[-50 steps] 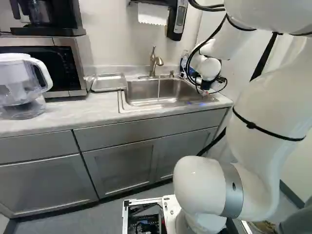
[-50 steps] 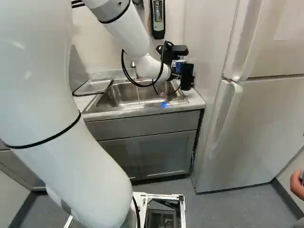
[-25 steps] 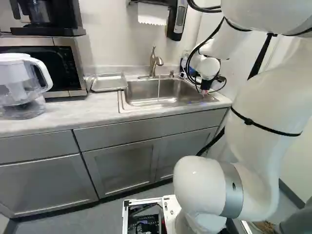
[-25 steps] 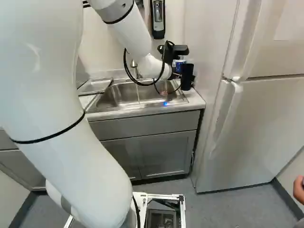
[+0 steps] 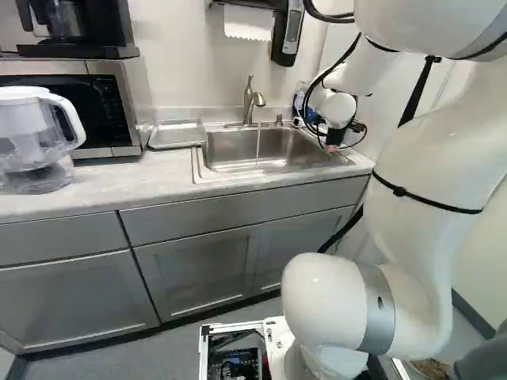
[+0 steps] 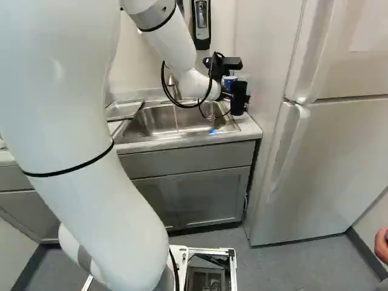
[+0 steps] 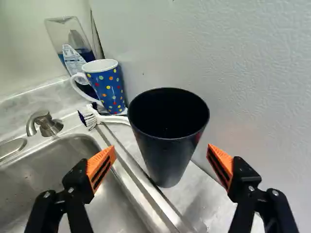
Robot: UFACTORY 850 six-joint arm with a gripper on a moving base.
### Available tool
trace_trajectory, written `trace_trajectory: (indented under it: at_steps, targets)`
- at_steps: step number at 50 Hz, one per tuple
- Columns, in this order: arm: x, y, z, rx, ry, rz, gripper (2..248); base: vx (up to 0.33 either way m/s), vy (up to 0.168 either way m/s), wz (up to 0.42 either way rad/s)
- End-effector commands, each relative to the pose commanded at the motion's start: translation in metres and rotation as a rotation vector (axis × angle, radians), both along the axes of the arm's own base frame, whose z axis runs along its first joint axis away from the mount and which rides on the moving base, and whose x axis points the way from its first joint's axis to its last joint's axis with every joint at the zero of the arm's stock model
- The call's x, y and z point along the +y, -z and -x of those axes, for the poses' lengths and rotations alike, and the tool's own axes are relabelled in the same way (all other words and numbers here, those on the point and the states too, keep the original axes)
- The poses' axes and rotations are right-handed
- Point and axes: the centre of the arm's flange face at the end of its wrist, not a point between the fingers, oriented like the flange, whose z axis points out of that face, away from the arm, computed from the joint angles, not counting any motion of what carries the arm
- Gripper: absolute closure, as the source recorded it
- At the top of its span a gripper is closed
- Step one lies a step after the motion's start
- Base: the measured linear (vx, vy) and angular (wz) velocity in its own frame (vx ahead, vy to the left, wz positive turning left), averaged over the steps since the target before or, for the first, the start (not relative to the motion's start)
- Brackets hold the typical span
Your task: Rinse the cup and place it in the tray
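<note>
Presently the gripper [image 7: 162, 149] is released: its 2 fingers stand wide apart, orange pads [image 7: 101, 168] facing inward, with the black cup [image 7: 167, 155] ahead and between their lines. No contact seen. The spread exceeds the cup's width, presumably so that 1 finger may pass down each side before closing. Cup stands upright on the counter strip [image 7: 206, 201] between sink [image 5: 265, 146] and wall [image 7: 252, 92]; likely parked there to be within reach of the water. A thin stream [image 5: 257, 142] runs from the faucet [image 5: 250, 101], probably readied for the rinse. The tray [image 5: 176, 134] lies on the opposite side of the sink, a sensible drop-off after rinsing. Risk, as judged: the sink-side finger could catch the brush [image 7: 112, 119] just behind. Cup appearance: tall, tapered, broadest at its open mouth, plain dark surface with faint sheen, no handle visible; interior too dark to tell contents.
</note>
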Motion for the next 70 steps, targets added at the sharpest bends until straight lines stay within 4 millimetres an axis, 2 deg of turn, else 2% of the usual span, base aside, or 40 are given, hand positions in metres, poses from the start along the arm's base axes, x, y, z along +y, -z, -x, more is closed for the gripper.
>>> trace_trajectory:
  at_steps: [69, 70]
  targets:
    - [-0.0031, 0.0002, -0.0043, -0.001, 0.003, 0.0, 3, 0.0, 0.0, 0.0]
    - [-0.0031, 0.0002, -0.0043, -0.001, 0.003, 0.0, 8, 0.0, 0.0, 0.0]
